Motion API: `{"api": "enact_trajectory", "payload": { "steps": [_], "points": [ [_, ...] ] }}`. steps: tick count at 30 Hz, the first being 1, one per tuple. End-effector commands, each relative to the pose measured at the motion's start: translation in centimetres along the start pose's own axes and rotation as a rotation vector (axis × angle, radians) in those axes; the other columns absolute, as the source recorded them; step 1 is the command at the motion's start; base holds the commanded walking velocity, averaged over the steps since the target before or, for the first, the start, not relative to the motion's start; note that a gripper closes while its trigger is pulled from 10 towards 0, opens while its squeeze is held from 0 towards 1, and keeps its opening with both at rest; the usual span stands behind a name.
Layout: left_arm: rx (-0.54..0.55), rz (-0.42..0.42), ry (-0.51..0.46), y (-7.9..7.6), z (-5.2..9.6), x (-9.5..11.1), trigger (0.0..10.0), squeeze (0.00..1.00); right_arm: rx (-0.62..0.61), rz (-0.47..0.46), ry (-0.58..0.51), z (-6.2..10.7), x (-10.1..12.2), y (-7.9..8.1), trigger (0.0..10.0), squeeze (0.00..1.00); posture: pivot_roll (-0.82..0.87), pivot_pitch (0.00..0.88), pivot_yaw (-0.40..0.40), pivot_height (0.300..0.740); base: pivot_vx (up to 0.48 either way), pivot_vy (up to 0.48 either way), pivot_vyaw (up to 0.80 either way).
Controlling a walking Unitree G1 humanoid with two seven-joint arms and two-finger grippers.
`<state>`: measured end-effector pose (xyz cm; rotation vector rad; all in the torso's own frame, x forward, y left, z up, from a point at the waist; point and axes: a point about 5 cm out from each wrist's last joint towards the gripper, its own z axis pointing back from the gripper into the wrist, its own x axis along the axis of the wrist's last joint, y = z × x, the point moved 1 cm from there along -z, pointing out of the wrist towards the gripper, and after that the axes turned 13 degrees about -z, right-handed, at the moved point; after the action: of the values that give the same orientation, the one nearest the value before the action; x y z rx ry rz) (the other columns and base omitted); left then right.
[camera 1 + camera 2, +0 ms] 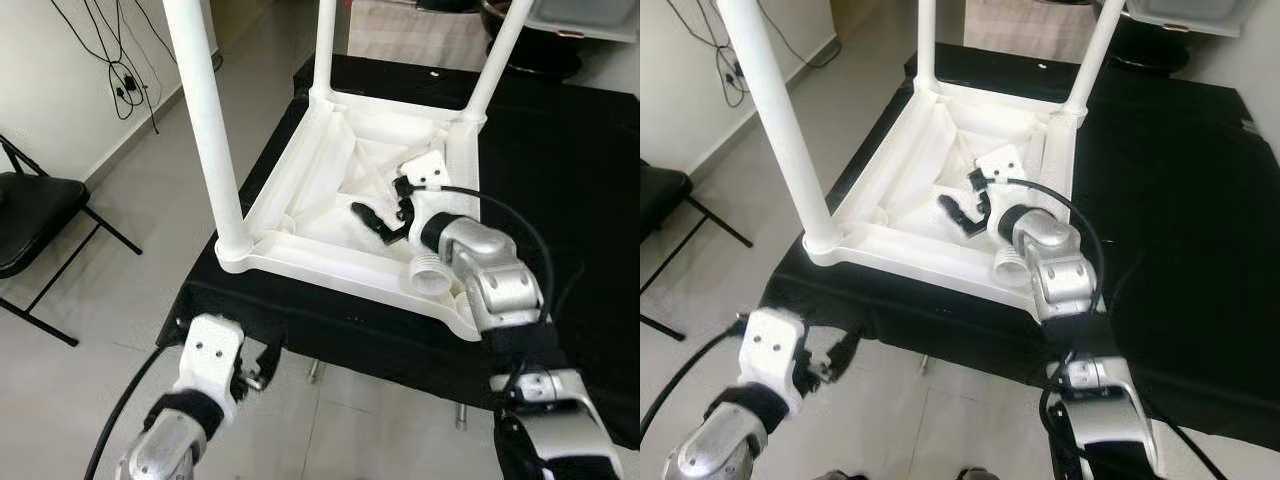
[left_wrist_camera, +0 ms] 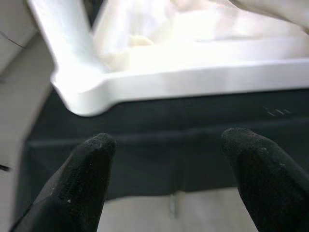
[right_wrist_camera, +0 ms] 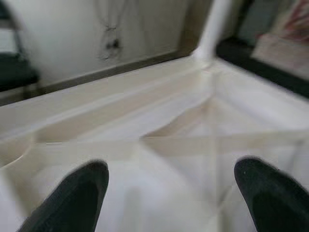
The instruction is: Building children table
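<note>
Here, in the left eye view, the white plastic table (image 1: pixel 340 190) is lying upside down on a black cloth-covered platform (image 1: pixel 560 180), three legs already standing up from its corners, including the near left leg (image 1: pixel 205 120); the near right corner socket (image 1: pixel 432 272) is sitting empty, so a fourth leg is likely still to come. The right gripper (image 1: pixel 385 215) is reaching over the frame into the ribbed underside, fingers spread and holding nothing, probably steadying or probing the inside. The left gripper (image 1: pixel 262 365) is hanging below the platform's front edge, over the pale tiled floor (image 1: pixel 90 300). A black folding chair (image 1: pixel 30 220) is standing by the wall, with cables (image 1: pixel 125 85) dangling above it. In the right eye view, the same layout is appearing from a shifted angle. In the left wrist view, the two fingertips (image 2: pixel 87 169) are standing well apart, pointing at the table's near corner (image 2: pixel 82 96) resting on the dark cloth. In the right wrist view, the fingertips (image 3: pixel 77 193) are likewise spread above the blurred white ribs (image 3: pixel 159 140).
</note>
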<state>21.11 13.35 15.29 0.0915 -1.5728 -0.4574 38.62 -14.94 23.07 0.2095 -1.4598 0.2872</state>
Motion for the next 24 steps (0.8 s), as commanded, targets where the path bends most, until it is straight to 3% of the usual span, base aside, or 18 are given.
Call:
{"api": "enact_trajectory", "payload": {
  "steps": [1,4,8,11,13,16,24],
  "points": [
    [0.035,-0.017,0.02,0.3,-0.2,-0.5,10.0,0.0,-0.032,-0.009,0.022,-0.1,0.3,-0.1,10.0,0.0,-0.05,0.12,-0.045,0.74,0.0,0.0,0.0],
    [0.053,-0.019,0.014,0.5,-0.4,-0.4,10.0,0.0,-0.021,-0.025,0.008,-0.1,0.9,0.2,10.0,0.0,-0.05,0.119,-0.045,0.74,0.0,0.0,0.0],
    [0.081,-0.031,-0.024,0.7,-1.4,0.3,10.0,0.0,0.127,-0.039,-0.136,0.9,1.9,2.1,10.0,0.0,-0.06,0.109,-0.043,0.74,0.0,0.0,0.0],
    [0.083,-0.032,-0.029,0.7,-1.5,0.4,10.0,0.0,0.144,-0.039,-0.153,1.1,1.9,2.3,10.0,0.0,-0.06,0.109,-0.043,0.74,0.0,0.0,0.0],
    [0.067,-0.024,-0.043,0.4,-1.6,0.5,10.0,0.0,0.252,-0.116,-0.201,2.6,1.0,4.1,10.0,0.0,-0.09,0.107,-0.038,0.74,0.0,0.0,0.0],
    [0.05,0.006,-0.044,0.3,-1.5,0.5,10.0,0.0,0.306,-0.136,-0.219,4.1,-0.1,5.4,10.0,0.0,-0.1,0.105,-0.033,0.74,0.0,0.0,0.0],
    [0.065,0.037,-0.028,0.7,-1.9,-0.3,10.0,0.0,0.232,-0.092,-0.223,4.3,-0.9,5.8,10.0,0.0,-0.1,0.076,-0.004,0.74,0.0,0.0,0.0]
  ]
}}
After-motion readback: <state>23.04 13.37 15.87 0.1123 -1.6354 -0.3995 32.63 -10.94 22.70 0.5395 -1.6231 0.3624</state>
